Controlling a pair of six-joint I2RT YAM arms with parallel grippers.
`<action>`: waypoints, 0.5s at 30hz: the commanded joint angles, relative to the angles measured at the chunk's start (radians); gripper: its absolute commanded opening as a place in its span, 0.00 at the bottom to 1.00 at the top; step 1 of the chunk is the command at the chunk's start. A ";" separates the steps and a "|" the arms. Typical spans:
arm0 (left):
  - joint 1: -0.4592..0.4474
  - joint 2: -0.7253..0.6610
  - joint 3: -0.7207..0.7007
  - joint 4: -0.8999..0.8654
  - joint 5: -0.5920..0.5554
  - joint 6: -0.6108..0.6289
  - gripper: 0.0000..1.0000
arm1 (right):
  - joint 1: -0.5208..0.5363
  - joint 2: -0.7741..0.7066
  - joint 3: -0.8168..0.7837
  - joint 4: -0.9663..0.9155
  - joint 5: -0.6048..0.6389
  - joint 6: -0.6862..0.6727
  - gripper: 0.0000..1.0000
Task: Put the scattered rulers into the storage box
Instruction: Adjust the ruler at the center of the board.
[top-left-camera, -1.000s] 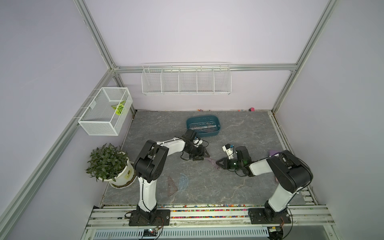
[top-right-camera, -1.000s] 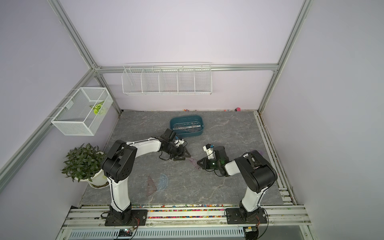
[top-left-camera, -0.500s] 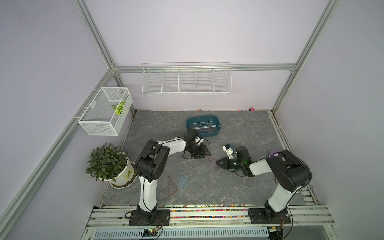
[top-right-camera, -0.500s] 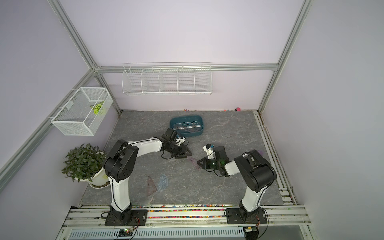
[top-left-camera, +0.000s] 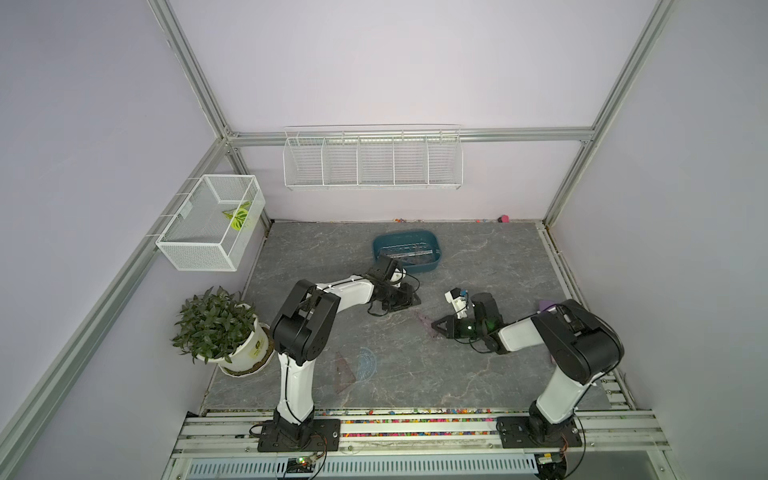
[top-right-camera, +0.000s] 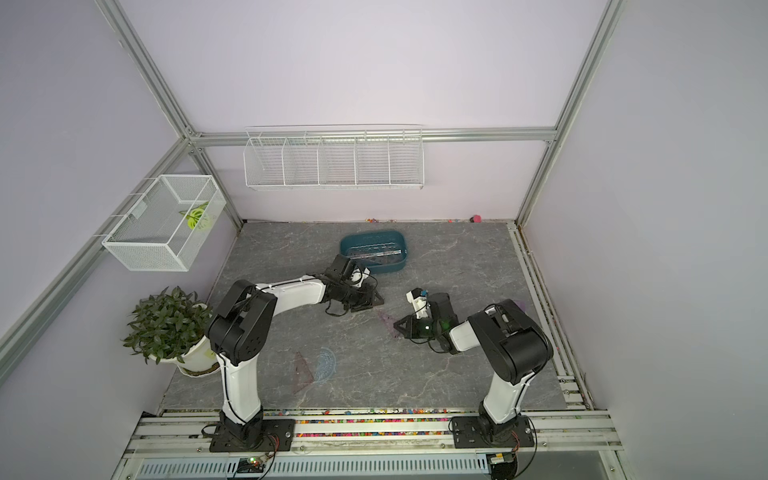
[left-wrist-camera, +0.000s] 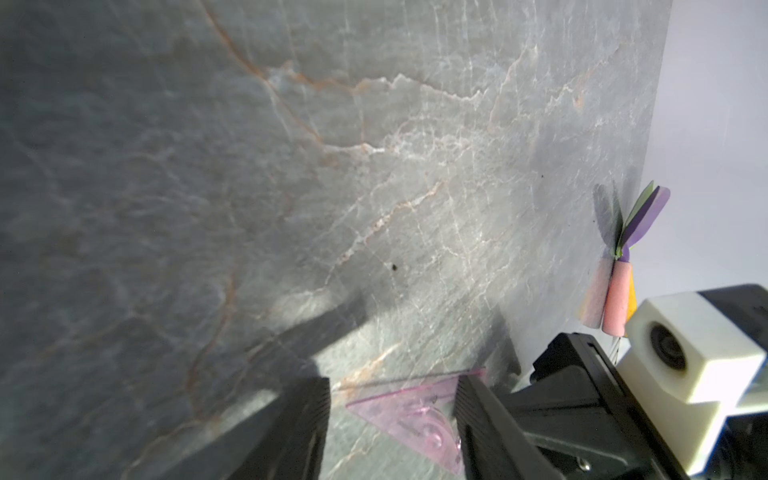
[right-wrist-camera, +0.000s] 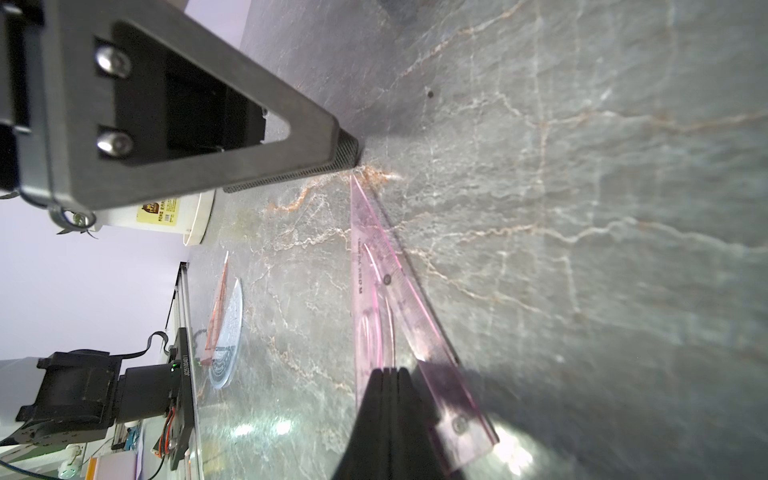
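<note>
A pink see-through triangle ruler (right-wrist-camera: 374, 270) lies flat on the grey table between the two arms, also visible in a top view (top-left-camera: 424, 322). My right gripper (right-wrist-camera: 388, 372) is shut, its tip lying on the triangle's wide end. My left gripper (left-wrist-camera: 392, 399) is open and low over the table; the triangle (left-wrist-camera: 419, 411) lies between its fingers, one fingertip (right-wrist-camera: 349, 153) at the pointed corner. A brown triangle (top-left-camera: 345, 372) and a bluish protractor (top-left-camera: 368, 363) lie near the front. The teal storage box (top-left-camera: 386, 239) at the back holds straight rulers (top-left-camera: 409, 251).
A potted plant (top-left-camera: 224, 328) stands at the left table edge. White wire baskets hang on the back wall (top-left-camera: 372, 160) and the left wall (top-left-camera: 212, 226). Pastel foam pieces (left-wrist-camera: 615, 299) lean at the right wall. A rail with coloured beads (top-left-camera: 415, 411) runs along the front.
My left gripper has edged slightly toward the back of the table. The right arm has not moved.
</note>
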 joint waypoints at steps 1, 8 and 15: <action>0.012 0.120 -0.052 -0.129 -0.181 0.007 0.56 | -0.005 0.047 -0.050 -0.174 0.060 0.006 0.05; -0.007 0.162 -0.036 -0.127 -0.131 0.026 0.55 | -0.005 0.048 -0.042 -0.181 0.060 0.004 0.05; -0.011 0.143 -0.095 -0.176 -0.144 0.061 0.55 | -0.005 0.046 -0.037 -0.183 0.059 0.001 0.05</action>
